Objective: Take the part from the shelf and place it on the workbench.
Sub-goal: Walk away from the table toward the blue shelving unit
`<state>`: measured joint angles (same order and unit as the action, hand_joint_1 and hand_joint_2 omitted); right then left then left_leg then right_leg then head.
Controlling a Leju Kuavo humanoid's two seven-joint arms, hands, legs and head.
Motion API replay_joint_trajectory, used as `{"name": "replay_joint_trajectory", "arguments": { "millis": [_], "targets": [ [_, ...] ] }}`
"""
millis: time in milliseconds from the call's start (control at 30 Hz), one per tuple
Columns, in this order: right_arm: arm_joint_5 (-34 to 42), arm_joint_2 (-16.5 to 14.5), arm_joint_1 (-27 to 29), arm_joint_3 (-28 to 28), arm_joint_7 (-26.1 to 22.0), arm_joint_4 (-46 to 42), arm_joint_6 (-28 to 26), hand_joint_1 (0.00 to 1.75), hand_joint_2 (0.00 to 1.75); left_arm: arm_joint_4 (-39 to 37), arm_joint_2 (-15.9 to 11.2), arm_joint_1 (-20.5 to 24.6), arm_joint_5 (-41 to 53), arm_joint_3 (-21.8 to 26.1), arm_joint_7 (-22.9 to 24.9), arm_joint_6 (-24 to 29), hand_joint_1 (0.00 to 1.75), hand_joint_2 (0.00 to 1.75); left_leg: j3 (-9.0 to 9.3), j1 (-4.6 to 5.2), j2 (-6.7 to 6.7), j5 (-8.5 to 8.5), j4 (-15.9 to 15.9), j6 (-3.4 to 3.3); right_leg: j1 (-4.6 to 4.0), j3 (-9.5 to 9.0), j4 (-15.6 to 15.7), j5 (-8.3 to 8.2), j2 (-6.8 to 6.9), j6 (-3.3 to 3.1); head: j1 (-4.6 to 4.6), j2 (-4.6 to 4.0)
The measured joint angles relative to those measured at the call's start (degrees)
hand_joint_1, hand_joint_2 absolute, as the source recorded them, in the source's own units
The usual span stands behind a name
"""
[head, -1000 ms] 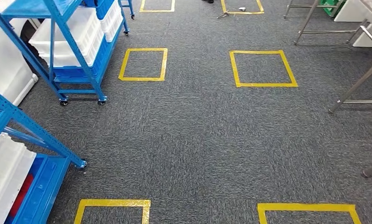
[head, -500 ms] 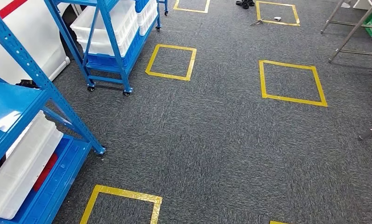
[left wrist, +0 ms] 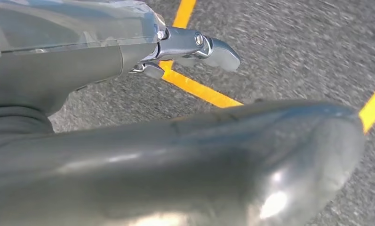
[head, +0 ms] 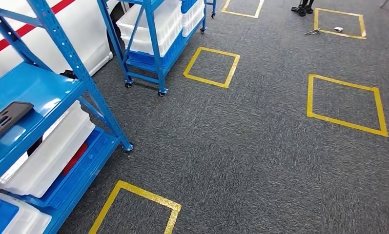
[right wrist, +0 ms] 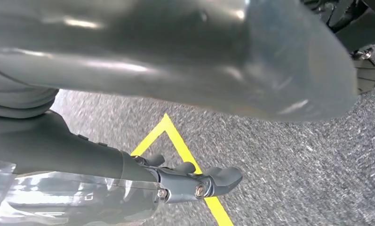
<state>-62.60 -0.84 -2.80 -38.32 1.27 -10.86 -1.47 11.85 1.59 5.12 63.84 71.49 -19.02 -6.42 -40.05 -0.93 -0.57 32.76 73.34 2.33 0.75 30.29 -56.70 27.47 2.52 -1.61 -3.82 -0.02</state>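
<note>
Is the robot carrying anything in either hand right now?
No. The left hand and right hand hang above the carpet with nothing in their fingers.

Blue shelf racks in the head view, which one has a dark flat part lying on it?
The near rack at the left edge; the dark part lies on its shelf. The farther wheeled rack holds white bins.

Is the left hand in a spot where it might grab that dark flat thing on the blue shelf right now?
Probably not yet. The left hand hangs low over the carpet beside a yellow tape line, holding nothing, while the dark part lies up on the shelf.
</note>
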Motion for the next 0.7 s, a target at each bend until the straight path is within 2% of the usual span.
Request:
{"name": "replay_joint_trajectory", "arguments": {
  "millis": [33,67,133,167,200,267,300,333,367,400,433,467,500,533,567,633,667,700],
  "targets": [
    [0.40,-0.10,0.00,-0.10,0.21,0.00,-0.03,0.00,0.00,0.00,-0.08,-0.09,0.35,-0.02,-0.07,0.06,0.00,0.00,0.84,-0.05,0.29,-1.22,-1.49,0.06,0.00,-0.10,-0.07,0.13,0.72,0.08,0.00,0.00],
    [0.83,-0.23,-0.01,-0.24,0.38,0.00,-0.07,0.00,0.00,0.01,-0.18,-0.14,0.70,-0.04,-0.13,0.11,0.00,0.00,2.77,-0.09,0.90,-3.14,-5.03,0.01,-0.01,-0.26,-0.14,0.30,1.40,0.21,0.00,0.00],
    [1.47,-0.52,0.00,-0.57,0.61,0.00,-0.15,0.00,0.00,0.01,-0.43,-0.04,1.22,-0.13,-0.23,0.15,0.00,0.00,6.94,0.12,3.05,-6.11,-13.01,-0.62,-0.20,-0.62,-0.34,0.72,2.64,0.61,0.01,0.00],
    [1.63,-0.62,0.01,-0.68,0.63,0.00,-0.19,0.00,0.00,0.01,-0.53,0.04,1.34,-0.15,-0.27,0.15,0.00,0.00,8.07,0.28,3.76,-6.71,-15.21,-1.07,-0.32,-0.76,-0.41,0.89,3.11,0.89,0.01,0.00],
    [1.73,-0.72,-0.04,-0.77,0.63,0.00,-0.22,0.00,0.00,0.01,-0.60,0.09,1.43,-0.17,-0.32,0.15,0.00,0.00,8.36,0.46,3.94,-6.75,-16.02,-1.52,-0.44,-0.89,-0.43,1.00,3.56,1.18,0.01,0.00],
    [1.90,-0.85,-0.29,-0.93,0.65,0.00,-0.26,0.00,0.00,0.01,-0.77,0.01,1.53,-0.17,-0.41,0.15,0.00,0.00,8.32,0.48,2.79,-6.98,-16.16,-2.24,-0.48,-1.18,-0.34,1.14,4.29,1.81,0.00,0.00],
    [1.94,-0.91,-0.39,-1.03,0.70,0.00,-0.27,0.00,0.00,0.02,-0.85,-0.02,1.54,-0.18,-0.49,0.14,0.00,0.00,8.41,0.38,2.21,-7.17,-16.45,-2.57,-0.38,-1.22,-0.65,1.52,3.73,2.14,0.01,0.00],
    [1.96,-0.96,-0.39,-1.13,0.75,0.00,-0.27,0.00,0.00,0.02,-0.91,0.04,1.49,-0.19,-0.58,0.13,0.00,0.00,8.53,0.22,1.67,-7.43,-16.74,-2.94,-0.25,-0.83,-1.78,2.46,2.51,2.42,0.01,0.00],
    [1.95,-1.01,-0.31,-1.21,0.80,0.00,-0.26,0.00,0.00,0.02,-0.95,0.18,1.39,-0.19,-0.66,0.10,0.00,0.00,8.62,0.06,1.11,-7.68,-17.00,-3.25,-0.10,0.21,-4.17,4.04,0.89,2.65,0.02,0.00],
    [1.93,-1.08,-0.19,-1.30,0.85,0.01,-0.25,0.00,0.00,0.02,-0.97,0.33,1.28,-0.20,-0.75,0.08,0.00,0.00,8.48,0.08,0.55,-7.81,-17.06,-3.44,0.03,1.87,-7.75,6.04,-0.81,2.80,0.02,0.00],
    [1.90,-1.15,-0.10,-1.38,0.86,0.01,-0.24,0.00,0.00,0.02,-1.00,0.45,1.18,-0.19,-0.79,0.07,0.00,0.00,8.35,0.10,-0.07,-7.88,-17.03,-3.56,0.07,3.90,-11.86,7.98,-1.74,2.88,0.02,0.00],
    [1.87,-1.20,-0.03,-1.46,0.87,0.02,-0.24,0.00,0.00,0.02,-1.02,0.48,1.11,-0.19,-0.83,0.06,0.00,0.00,8.26,0.13,-0.77,-7.90,-16.98,-3.58,0.08,5.70,-15.38,9.21,-2.14,2.95,0.02,0.00],
    [1.85,-1.24,0.02,-1.53,0.87,0.02,-0.24,0.00,0.00,0.02,-1.04,0.45,1.09,-0.18,-0.85,0.06,0.00,0.00,8.22,0.16,-1.49,-7.89,-16.91,-3.57,0.09,6.73,-17.21,9.32,-2.27,2.99,0.02,0.00],
    [1.84,-1.25,0.04,-1.58,0.87,0.02,-0.25,0.00,0.00,0.02,-1.07,0.39,1.08,-0.17,-0.87,0.06,0.00,0.00,8.23,0.16,-2.24,-7.87,-16.81,-3.54,0.13,6.68,-16.69,8.17,-2.36,2.97,0.02,0.00],
    [1.84,-1.25,0.05,-1.62,0.87,0.02,-0.25,0.00,0.00,0.02,-1.08,0.34,1.08,-0.17,-0.88,0.06,0.00,0.00,8.27,0.16,-3.02,-7.83,-16.69,-3.46,0.20,5.58,-13.97,6.08,-2.58,2.90,0.02,0.00],
    [1.84,-1.25,0.10,-1.67,0.87,0.02,-0.26,0.00,0.00,0.01,-1.08,0.37,1.08,-0.17,-0.89,0.06,0.00,0.00,8.19,0.23,-4.54,-7.69,-16.31,-3.08,0.43,2.14,-5.83,1.87,-4.73,2.62,0.02,0.00],
    [1.84,-1.27,0.10,-1.70,0.87,0.02,-0.26,0.00,0.00,0.01,-1.09,0.40,1.08,-0.17,-0.90,0.06,0.00,0.00,8.04,0.28,-5.18,-7.66,-16.13,-2.77,0.50,1.00,-3.02,0.79,-5.69,2.44,0.02,0.00],
    [1.87,-1.31,0.06,-1.73,0.88,0.02,-0.26,0.00,0.00,0.01,-1.10,0.42,1.08,-0.17,-0.89,0.06,0.00,0.00,7.83,0.32,-5.75,-7.67,-16.01,-2.41,0.46,0.46,-1.57,0.44,-6.39,2.23,0.01,0.00]
  ]
}}
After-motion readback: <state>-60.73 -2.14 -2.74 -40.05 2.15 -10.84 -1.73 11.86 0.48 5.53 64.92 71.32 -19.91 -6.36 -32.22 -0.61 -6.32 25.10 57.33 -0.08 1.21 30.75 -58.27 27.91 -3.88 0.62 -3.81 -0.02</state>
